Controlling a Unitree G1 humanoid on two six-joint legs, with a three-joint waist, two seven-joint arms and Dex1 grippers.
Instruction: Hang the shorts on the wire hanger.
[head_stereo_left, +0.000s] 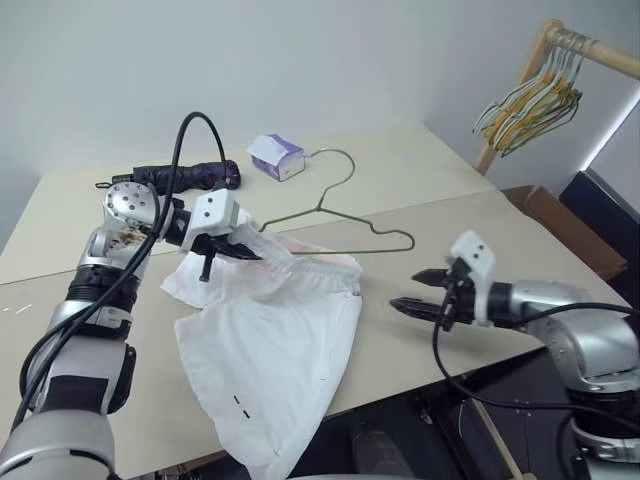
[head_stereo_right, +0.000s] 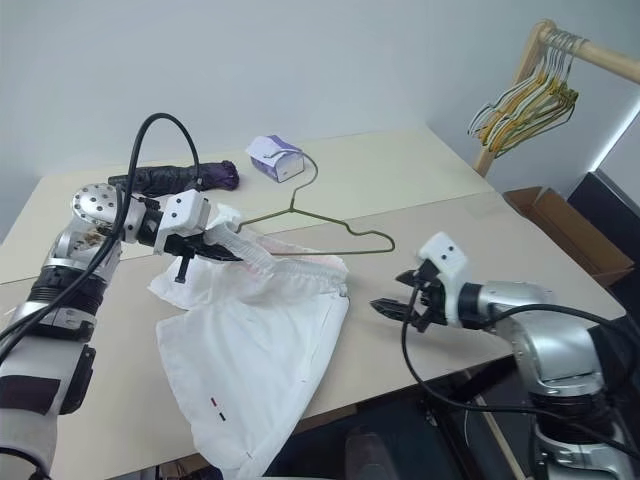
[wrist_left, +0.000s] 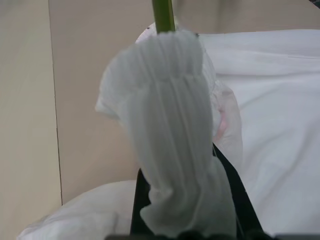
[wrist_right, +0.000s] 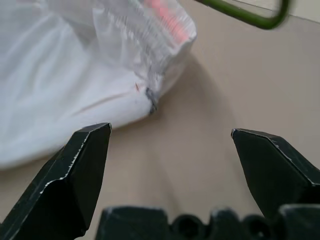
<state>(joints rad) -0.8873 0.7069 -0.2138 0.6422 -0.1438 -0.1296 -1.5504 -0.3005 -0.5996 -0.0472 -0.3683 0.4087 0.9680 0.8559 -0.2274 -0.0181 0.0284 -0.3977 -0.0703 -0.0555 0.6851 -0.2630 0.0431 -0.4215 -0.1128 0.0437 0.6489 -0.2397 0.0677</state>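
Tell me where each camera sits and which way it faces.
Head stereo pair: looks forward and down at the beige table; both arms show.
Left wrist: looks along the left end effector, shut on the white thin-fabric shorts.
Right wrist: looks along the open right end effector, empty over the table.
Shared: the shorts and thin grey-olive wire hanger.

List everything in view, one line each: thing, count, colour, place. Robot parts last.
shorts: one, white, on the table's near side, hem hanging over the near edge, waistband lifted.
wire hanger: one, grey-olive, on the table behind the shorts.
tissue box: one, white and purple, far side of table.
folded umbrella: one, dark, far left.
table: one, beige.
hangers: a bunch, pale yellow and green, on a wooden rail, far right.
cardboard box: one, brown, right of table.
left gripper: jaws shut on the waistband.
right gripper: jaws open, right of the shorts.
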